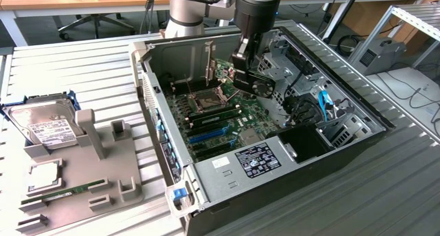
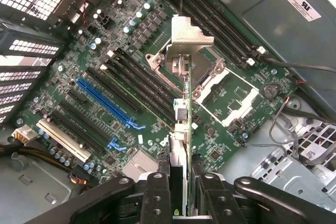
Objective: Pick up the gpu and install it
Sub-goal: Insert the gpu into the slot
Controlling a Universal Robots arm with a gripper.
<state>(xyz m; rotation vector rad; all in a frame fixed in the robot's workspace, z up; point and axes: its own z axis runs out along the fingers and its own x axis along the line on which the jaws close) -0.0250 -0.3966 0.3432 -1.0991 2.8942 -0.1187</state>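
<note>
The gpu (image 1: pixel 260 84), a green card with a round black fan, hangs inside the open computer case (image 1: pixel 343 148) above the motherboard (image 1: pixel 230 115). My gripper (image 1: pixel 244 73) is shut on it from above. In the wrist view the gpu (image 2: pixel 185 119) shows edge-on between my black fingers (image 2: pixel 157 195), its silver end bracket (image 2: pixel 187 35) pointing away from the camera. It hovers over the CPU socket (image 2: pixel 210 80), to one side of the blue expansion slots (image 2: pixel 105 103). The card is clear of the board and sits in no slot.
On the exterior view's left, a grey holder tray (image 1: pixel 103 174) carries a silver hard drive (image 1: pixel 45 128), a processor chip (image 1: pixel 45 174) and a narrow memory stick (image 1: pixel 65 189). The labelled power supply (image 1: pixel 254 161) lies along the case's near side; the blue cables (image 1: pixel 323 103) and drive cage crowd the right side.
</note>
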